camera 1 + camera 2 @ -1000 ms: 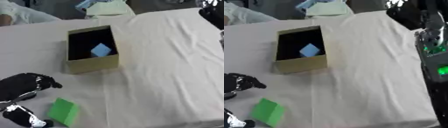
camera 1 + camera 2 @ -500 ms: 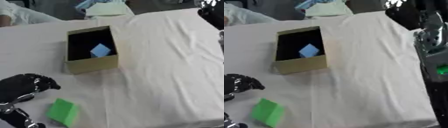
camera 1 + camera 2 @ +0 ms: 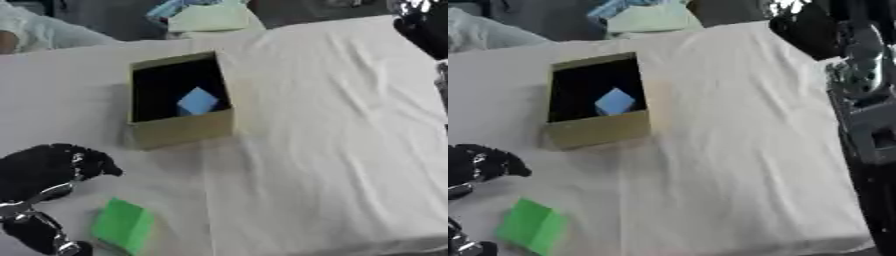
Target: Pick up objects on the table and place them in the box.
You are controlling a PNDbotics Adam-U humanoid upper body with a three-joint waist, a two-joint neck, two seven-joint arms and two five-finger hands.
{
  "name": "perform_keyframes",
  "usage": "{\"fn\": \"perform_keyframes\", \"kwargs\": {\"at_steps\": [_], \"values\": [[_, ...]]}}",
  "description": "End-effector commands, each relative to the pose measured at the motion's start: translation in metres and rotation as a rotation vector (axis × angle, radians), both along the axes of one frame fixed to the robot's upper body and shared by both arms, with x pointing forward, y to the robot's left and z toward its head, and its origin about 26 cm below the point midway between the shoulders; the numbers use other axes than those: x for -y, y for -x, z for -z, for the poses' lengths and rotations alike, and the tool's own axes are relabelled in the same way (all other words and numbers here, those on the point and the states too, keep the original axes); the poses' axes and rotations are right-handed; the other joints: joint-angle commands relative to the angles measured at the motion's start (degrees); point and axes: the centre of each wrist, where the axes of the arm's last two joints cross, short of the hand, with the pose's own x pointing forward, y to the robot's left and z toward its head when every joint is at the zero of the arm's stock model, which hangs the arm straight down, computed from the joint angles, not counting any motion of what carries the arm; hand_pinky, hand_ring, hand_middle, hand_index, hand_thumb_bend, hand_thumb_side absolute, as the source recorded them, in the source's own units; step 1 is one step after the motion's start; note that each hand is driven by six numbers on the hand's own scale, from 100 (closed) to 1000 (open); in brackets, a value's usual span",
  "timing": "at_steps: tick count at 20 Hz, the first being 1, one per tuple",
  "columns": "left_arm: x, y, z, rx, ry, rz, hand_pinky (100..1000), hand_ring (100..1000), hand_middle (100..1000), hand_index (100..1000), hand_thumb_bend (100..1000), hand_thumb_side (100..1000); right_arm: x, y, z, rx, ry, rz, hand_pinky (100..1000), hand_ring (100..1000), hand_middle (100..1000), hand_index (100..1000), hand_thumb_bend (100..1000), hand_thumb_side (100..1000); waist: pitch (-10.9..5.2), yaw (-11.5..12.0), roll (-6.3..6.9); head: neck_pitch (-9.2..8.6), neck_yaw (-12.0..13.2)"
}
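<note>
No writing, label, brand, number or sign can be read anywhere here. The box, the blue block inside it and the green block on the cloth show plain faces only.

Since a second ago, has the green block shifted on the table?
No. The green block keeps its place below and left of the box; the robot hand beside it is not holding it.

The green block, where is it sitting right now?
The green block lies on the table's near left corner, just right of the left robot hand and nearer the camera than the cardboard box.
</note>
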Motion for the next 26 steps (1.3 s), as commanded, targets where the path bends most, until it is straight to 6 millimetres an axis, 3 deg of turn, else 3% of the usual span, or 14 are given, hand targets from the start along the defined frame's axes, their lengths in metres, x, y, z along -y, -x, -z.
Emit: {"fn": "perform_keyframes", "kwargs": {"at_steps": [1,9,19,23,26], "values": [[0.002,-0.001,-0.008,0.015,-0.008,-0.009,755,800,781,890,744,383,0.001,0.003,-0.008,0.028,0.008,-0.003,824,727,516,821,100,721,-0.57,-0.1,-0.12,0.29,0.0],[0.014,-0.004,-0.012,-0.016,-0.012,0.022,757,802,788,888,738,361,-0.001,0.003,-0.009,0.027,0.009,-0.010,824,727,515,821,100,722,-0.28,-0.2,-0.13,0.29,0.1],[0.024,-0.005,-0.012,-0.104,-0.019,0.057,738,777,739,862,654,343,-0.002,0.003,-0.008,0.025,0.004,-0.015,824,727,514,821,100,722,-0.17,-0.3,-0.27,0.29,0.4],[0.029,-0.005,-0.013,-0.115,-0.021,0.070,695,727,685,848,671,311,-0.001,0.003,-0.008,0.024,0.001,-0.013,824,727,514,821,100,723,-0.17,-0.4,-0.26,0.29,0.4],[0.033,-0.006,-0.014,-0.120,-0.018,0.079,598,626,619,830,740,260,-0.001,0.003,-0.007,0.020,-0.002,-0.012,823,727,513,821,100,723,-0.14,-0.4,-0.23,0.29,0.4]]}}
